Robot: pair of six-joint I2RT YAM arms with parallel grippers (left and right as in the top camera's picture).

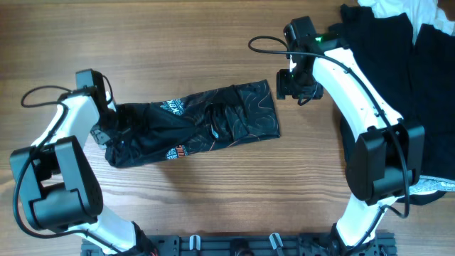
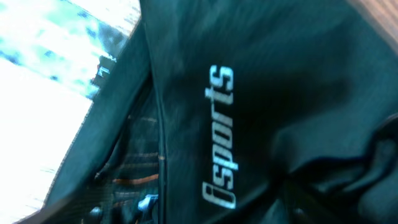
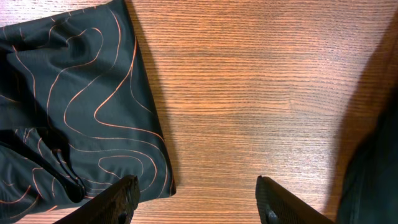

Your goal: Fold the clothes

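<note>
The black T-shirt (image 1: 199, 124) with reddish-brown contour lines lies mid-table, bunched into a long strip running left to right. My left gripper (image 1: 105, 134) is at its left end, buried in the cloth. The left wrist view is filled by black fabric (image 2: 249, 93) with white "isports" lettering, pressed close and hiding the fingers; the gripper is closing on it. My right gripper (image 1: 290, 85) is open and empty just right of the shirt's right edge. In the right wrist view its fingers (image 3: 196, 186) straddle bare wood, the left finger over the shirt's corner (image 3: 74, 112).
A pile of other black clothes (image 1: 384, 43) lies at the back right, with a white garment (image 1: 402, 7) at the top edge. My black mount with white logos (image 1: 434, 186) sits between the arms' bases. The table (image 1: 213, 192) is brown wood.
</note>
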